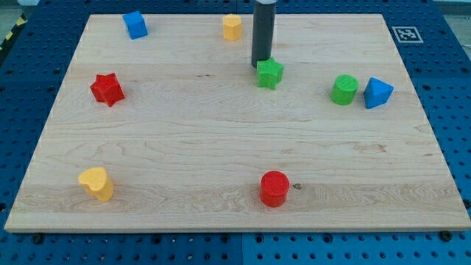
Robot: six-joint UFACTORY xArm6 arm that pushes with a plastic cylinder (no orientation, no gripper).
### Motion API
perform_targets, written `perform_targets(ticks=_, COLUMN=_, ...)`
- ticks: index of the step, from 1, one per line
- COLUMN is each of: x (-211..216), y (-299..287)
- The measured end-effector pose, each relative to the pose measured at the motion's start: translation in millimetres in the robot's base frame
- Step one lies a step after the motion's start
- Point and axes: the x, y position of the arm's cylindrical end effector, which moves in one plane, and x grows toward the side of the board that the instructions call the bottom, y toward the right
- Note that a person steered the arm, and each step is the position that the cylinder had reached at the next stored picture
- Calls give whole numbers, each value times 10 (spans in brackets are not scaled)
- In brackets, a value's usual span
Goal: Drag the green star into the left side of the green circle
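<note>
The green star [270,73] lies on the wooden board in the upper middle of the view. The green circle [344,89], a short cylinder, stands to its right, about a hundred pixels away. My tip [260,66] rests at the star's upper left edge, touching or nearly touching it. The dark rod rises straight up out of the view's top.
A blue triangle block [377,93] sits right beside the green circle on its right. A yellow hexagon block [232,26] and a blue block [135,24] are near the top edge. A red star [107,89] is at the left, a yellow heart [97,183] at the bottom left, a red cylinder [274,188] at the bottom middle.
</note>
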Motion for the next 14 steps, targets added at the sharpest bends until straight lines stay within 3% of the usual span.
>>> perform_targets(ticks=2, x=197, y=-25)
perform_targets(ticks=4, x=376, y=-414)
perform_targets(ticks=6, x=495, y=-86)
perform_targets(ticks=10, x=581, y=-86)
perform_targets(ticks=14, x=492, y=276)
